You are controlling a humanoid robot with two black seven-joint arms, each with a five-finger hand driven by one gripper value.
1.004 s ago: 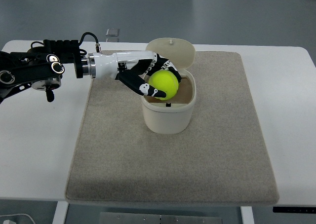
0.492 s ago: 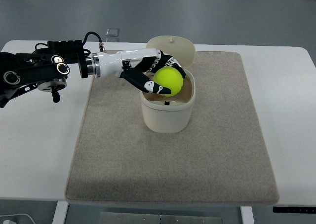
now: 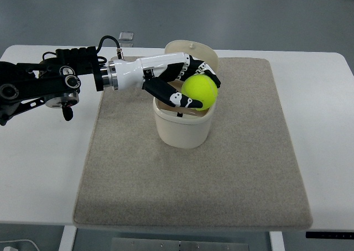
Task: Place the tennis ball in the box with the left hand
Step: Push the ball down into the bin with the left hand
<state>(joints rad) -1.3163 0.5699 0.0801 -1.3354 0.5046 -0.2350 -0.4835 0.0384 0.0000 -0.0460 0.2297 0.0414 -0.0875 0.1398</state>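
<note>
A bright yellow-green tennis ball [image 3: 201, 92] is held in my left hand [image 3: 188, 88], whose black-and-white fingers [image 3: 176, 98] curl around it from the left. The ball hangs over the right part of the opening of a cream round box [image 3: 182, 128]. The box stands on the grey mat, and its hinged lid [image 3: 194, 50] stands open behind the hand. My left arm [image 3: 66, 80] reaches in from the left edge. The hand covers most of the box's inside. The right hand is out of view.
A grey felt mat [image 3: 232, 162] covers the middle of the white table [image 3: 38, 168]. A small clear object [image 3: 126, 36] lies at the table's far edge.
My left hand has carried the ball to the right and slightly up, from over the box's middle to over its right rim. The box has shifted a little to the left.
</note>
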